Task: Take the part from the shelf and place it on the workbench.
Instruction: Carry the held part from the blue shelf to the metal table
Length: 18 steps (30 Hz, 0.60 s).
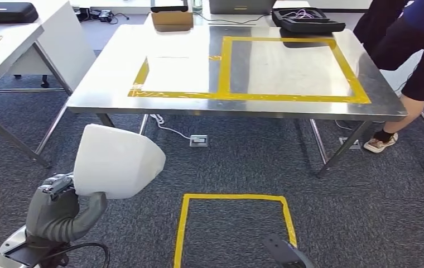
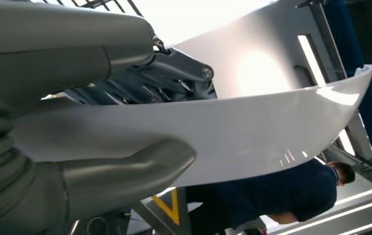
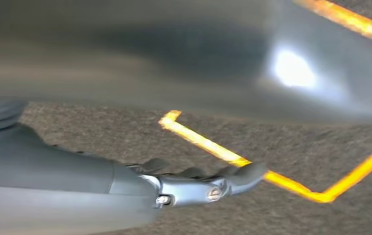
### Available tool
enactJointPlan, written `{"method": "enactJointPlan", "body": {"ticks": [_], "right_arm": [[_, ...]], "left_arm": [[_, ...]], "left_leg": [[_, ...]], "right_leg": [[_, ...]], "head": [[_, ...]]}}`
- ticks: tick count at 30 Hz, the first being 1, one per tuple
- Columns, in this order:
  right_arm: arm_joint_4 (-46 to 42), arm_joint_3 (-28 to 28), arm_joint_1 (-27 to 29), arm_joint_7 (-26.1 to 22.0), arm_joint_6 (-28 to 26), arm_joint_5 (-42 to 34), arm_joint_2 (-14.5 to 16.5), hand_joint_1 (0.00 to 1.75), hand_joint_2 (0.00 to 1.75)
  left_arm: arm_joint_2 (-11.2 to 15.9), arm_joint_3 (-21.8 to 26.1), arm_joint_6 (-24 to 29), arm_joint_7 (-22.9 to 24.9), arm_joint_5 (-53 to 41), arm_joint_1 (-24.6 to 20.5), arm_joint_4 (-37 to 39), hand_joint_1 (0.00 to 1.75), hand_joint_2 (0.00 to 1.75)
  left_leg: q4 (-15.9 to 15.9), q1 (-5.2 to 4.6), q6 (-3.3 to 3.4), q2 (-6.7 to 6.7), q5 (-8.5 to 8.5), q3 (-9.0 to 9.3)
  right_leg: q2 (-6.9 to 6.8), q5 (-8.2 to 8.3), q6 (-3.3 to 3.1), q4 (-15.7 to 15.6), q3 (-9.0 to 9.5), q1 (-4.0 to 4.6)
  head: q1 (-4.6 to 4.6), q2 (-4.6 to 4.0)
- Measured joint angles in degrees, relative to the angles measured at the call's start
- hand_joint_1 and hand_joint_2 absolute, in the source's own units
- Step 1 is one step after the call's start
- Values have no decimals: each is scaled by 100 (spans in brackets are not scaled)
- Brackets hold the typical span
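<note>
Nearest the robot, the left hand (image 1: 59, 209) holds the white part (image 1: 115, 162) by its lower edge, thumb on one face and fingers on the other, as the left wrist view shows with the thumb (image 2: 125, 171) pressed against the curved shell. The part is held up over the carpet, well short of the worktop (image 1: 115, 84). The right hand (image 3: 198, 183) hangs low over the grey carpet (image 1: 243, 162) beside a yellow tape square (image 1: 183, 223); its fingers look stretched out with nothing in them, though the picture is blurred. Further on stands the steel worktop, marked with a yellow tape frame (image 1: 226, 95), and a person (image 1: 416, 50) leans at its far right corner. The part seems already taken from the shelf, so the carrying step is in hand. The next move likely calls for stepping closer, lifting the part above the worktop's edge and setting it down inside the taped frame
</note>
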Motion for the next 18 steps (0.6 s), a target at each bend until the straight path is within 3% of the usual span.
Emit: {"method": "enactJointPlan", "body": {"ticks": [2,5,6,7,8,10,11,13,16,18], "right_arm": [[0,0,-4,3,-14,11,-1,0,0],[0,0,-11,8,-28,37,-1,0,0],[0,0,-10,8,-28,46,-1,0,0],[0,0,-10,8,-26,55,-1,0,0],[0,0,-10,8,-19,64,-1,0,0],[0,0,-11,7,-2,78,-1,0,0],[0,0,-13,6,6,80,-1,0,0],[0,0,-17,5,13,81,-1,0,0],[-1,1,-21,2,23,82,-4,0,0],[-2,2,-24,-1,23,84,-8,0,0]], "left_arm": [[-1,0,1,0,-1,-7,-8,175,175],[-1,0,1,0,-4,4,-5,175,175],[-1,0,2,0,-7,13,-1,175,175],[-1,0,2,-1,-10,18,-1,175,175],[-1,0,2,0,-17,22,-5,175,175],[-1,0,2,0,-29,23,-28,175,175],[-1,0,2,1,-35,23,-41,175,175],[-2,2,2,2,-44,34,-64,175,175],[-4,6,4,7,-59,55,-107,175,175],[-8,8,6,8,-64,62,-133,175,175]], "left_leg": [[234,6,-56,5,-131,-78],[1291,17,-103,6,-561,-647],[1561,18,-108,6,-603,-831],[1632,18,-106,6,-526,-923],[1485,18,-96,6,-340,-908],[754,14,-58,5,151,-640],[416,7,-34,4,297,-499],[115,-13,18,-4,356,-377],[54,-6,112,-16,335,-347],[8,19,172,-6,327,-297]], "right_leg": [[-1,-12,-65,-33,56,-17],[-12,-77,-133,-44,144,-16],[-11,-103,-139,-43,173,-13],[-7,-131,-138,-42,207,-11],[-1,-162,-132,-41,251,-11],[10,-235,-103,-40,352,-7],[15,-274,-77,-31,384,2],[17,-318,-16,-26,402,13],[9,-368,84,-6,405,8],[2,-560,151,369,232,0]], "head": [[-3,-1],[-7,-2],[-7,-2],[-8,-1],[-8,-1],[-8,-1],[-9,-1],[-3,-2],[5,-2],[6,-2]]}}
